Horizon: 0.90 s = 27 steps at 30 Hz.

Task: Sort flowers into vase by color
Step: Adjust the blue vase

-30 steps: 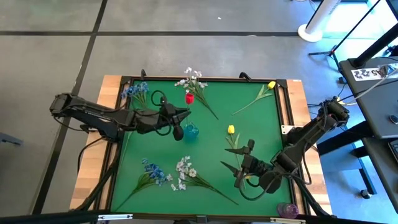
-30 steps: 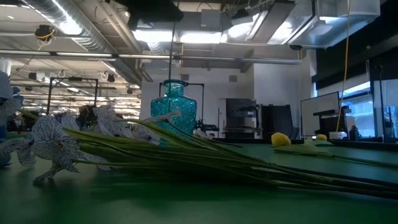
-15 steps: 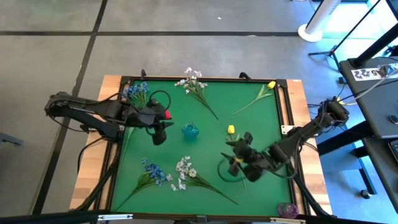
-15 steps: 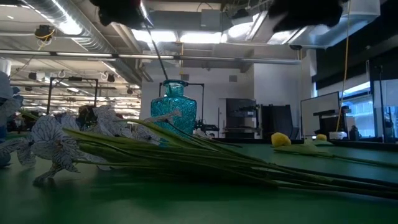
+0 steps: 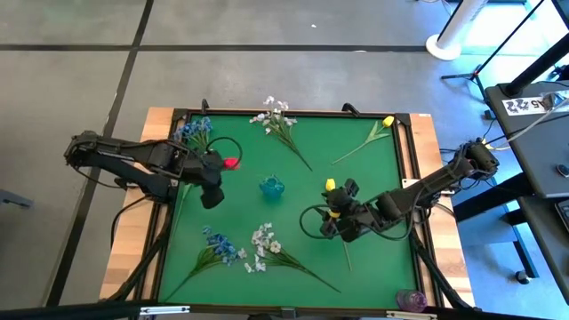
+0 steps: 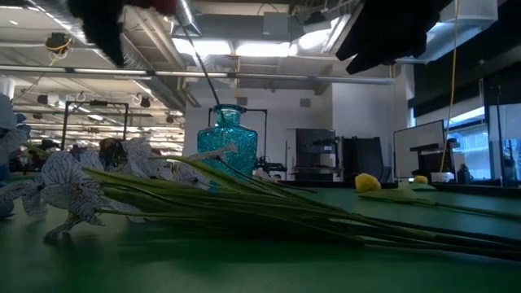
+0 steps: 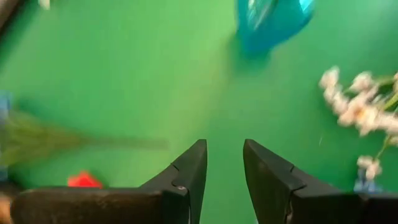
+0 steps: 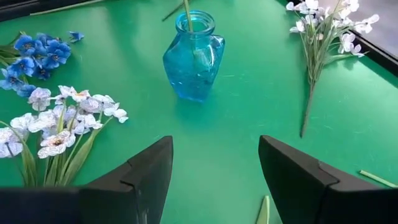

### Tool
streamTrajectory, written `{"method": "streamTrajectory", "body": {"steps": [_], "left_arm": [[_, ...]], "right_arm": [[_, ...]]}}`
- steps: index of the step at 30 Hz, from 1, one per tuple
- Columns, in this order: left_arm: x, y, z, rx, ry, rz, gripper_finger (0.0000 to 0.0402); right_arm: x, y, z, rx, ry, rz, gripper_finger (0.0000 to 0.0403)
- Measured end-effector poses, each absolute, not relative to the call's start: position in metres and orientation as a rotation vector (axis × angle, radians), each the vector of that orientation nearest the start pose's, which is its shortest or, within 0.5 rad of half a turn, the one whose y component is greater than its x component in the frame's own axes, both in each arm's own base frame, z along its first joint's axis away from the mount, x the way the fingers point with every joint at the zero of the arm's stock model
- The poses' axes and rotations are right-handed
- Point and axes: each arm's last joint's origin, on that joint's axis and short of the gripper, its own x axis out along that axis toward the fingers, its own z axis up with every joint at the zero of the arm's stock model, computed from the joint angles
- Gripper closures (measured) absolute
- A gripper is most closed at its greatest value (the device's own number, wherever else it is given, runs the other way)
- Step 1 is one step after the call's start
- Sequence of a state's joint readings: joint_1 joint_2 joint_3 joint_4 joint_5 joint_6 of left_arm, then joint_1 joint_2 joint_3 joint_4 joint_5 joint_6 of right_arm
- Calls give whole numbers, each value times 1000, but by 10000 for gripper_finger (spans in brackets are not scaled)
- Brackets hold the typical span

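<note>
At mid-worktop (image 5: 293, 151): red tulip (image 5: 231, 164) leans far out of vase (image 5: 272, 187), might topple it. Left fingers (image 7: 186, 174) narrowly apart, empty; right fingers (image 8: 149, 168) wide, empty.

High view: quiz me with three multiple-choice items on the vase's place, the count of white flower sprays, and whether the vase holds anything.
1. Where does the vase stand?
A. near the middle of the mat
B. in a mat corner
C. off the mat

2. How many white sprays lie on the mat?
A. one
B. two
C. four

3. What is the state of the vase?
A. tipped over
B. upright, empty
C. upright, with a stem in it

Answers:
1 A: the vase stands mid-mat.
2 B: white sprays lie at the far edge and the near edge.
3 C: a green stem rises from its mouth.
</note>
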<state>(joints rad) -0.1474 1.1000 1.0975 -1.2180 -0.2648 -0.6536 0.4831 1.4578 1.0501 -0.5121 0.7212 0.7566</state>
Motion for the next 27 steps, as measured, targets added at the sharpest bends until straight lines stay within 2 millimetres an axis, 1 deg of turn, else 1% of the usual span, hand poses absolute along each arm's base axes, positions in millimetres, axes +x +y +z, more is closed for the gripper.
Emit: {"method": "streamTrajectory", "body": {"steps": [3, 8, 15, 18, 20, 22, 25, 27], "left_arm": [[167, -21, 299, -386, 1201, 543, 301], [150, -25, 271, -445, 1410, 629, 301], [139, -22, 235, -435, 1504, 746, 301], [133, -21, 224, -453, 1562, 768, 301], [133, -20, 222, -426, 1552, 779, 301], [137, -19, 224, -387, 1481, 790, 301], [151, -19, 230, -318, 1342, 736, 301], [163, -20, 234, -290, 1230, 659, 301]], "right_arm": [[268, 120, 252, 209, 634, -465, 166], [267, 121, 251, 222, 666, -436, 166], [267, 121, 251, 219, 662, -441, 166], [267, 121, 251, 218, 662, -441, 166], [267, 121, 251, 218, 661, -441, 166], [268, 120, 251, 210, 663, -439, 166], [268, 120, 251, 205, 658, -445, 166], [268, 120, 251, 200, 652, -453, 166]]}}
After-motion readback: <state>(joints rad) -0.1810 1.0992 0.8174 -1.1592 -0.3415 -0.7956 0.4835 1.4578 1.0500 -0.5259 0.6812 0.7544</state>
